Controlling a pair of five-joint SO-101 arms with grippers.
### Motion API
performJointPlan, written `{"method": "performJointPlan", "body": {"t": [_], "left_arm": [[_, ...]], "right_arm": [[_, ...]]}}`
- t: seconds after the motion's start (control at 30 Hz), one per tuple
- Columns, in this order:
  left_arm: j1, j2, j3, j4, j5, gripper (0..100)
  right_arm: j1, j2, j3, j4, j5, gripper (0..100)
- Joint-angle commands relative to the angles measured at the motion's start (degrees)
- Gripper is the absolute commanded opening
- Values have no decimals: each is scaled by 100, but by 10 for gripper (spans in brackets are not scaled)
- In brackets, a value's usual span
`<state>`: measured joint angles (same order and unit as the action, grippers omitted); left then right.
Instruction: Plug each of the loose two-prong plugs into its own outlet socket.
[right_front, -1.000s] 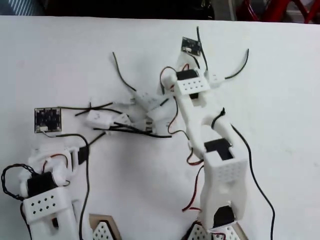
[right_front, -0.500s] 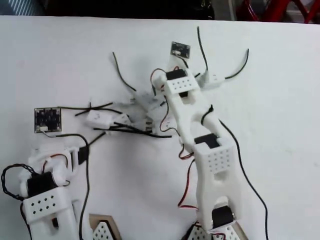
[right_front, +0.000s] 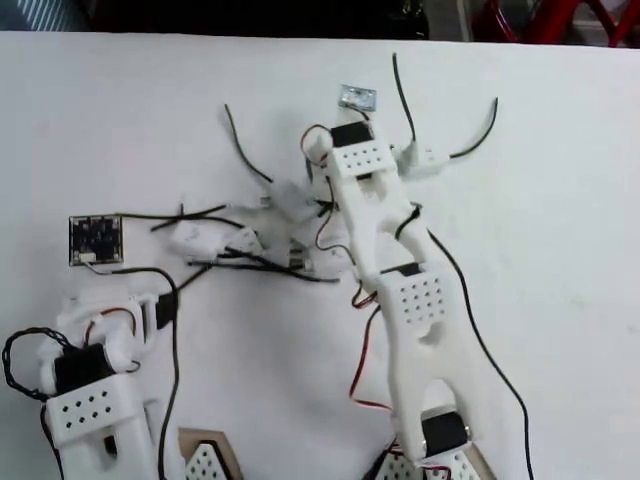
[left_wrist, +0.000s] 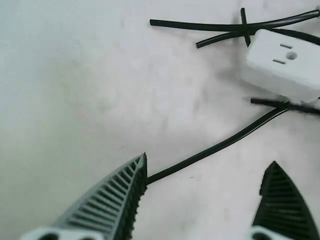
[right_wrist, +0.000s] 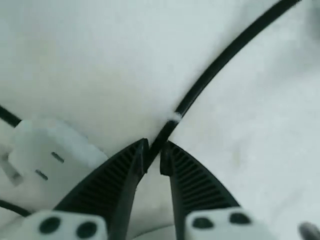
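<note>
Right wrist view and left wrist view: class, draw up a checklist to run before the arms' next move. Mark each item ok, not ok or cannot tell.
1. Right pincer closed on the black cord: ok.
2. Which plug that cord ends in: cannot tell.
3. White socket beside the right pincer, slots uncovered: ok.
4. Left pincer open, holding nothing: ok.
5. Other socket ahead of the left pincer, slots empty: ok.
6. A plug seated in either socket: not ok.

White outlet sockets (right_front: 197, 236), each trailing a black cord (right_front: 243, 148), lie jumbled mid-table, one slots upward.
</note>
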<state>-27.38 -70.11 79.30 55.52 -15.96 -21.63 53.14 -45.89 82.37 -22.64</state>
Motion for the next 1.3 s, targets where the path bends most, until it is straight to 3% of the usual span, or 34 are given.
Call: {"method": "performJointPlan", "body": {"t": [0.0, 0.27, 0.57, 0.77, 0.93, 1.1, 1.27], "left_arm": [[-40, -92, -18, -123, 35, 351], [-40, -92, -18, -123, 35, 351], [-40, -92, -18, -123, 35, 351], [-40, -92, -18, -123, 35, 351], [-40, -92, -18, -123, 35, 351], [-40, -92, -18, -123, 35, 351], [-40, -92, -18, -123, 35, 351]], "right_arm": [[-92, -75, -466, 462, 114, 18], [-92, -75, -1732, 1305, 176, 17], [40, -92, -2848, 1622, 1556, 17], [251, -593, -2620, 1640, 2198, 17], [180, -1262, -1565, 1622, 2585, 17], [-189, -1341, -571, 1604, 2514, 68], [-505, -1341, -53, 1604, 1925, 135]]}}
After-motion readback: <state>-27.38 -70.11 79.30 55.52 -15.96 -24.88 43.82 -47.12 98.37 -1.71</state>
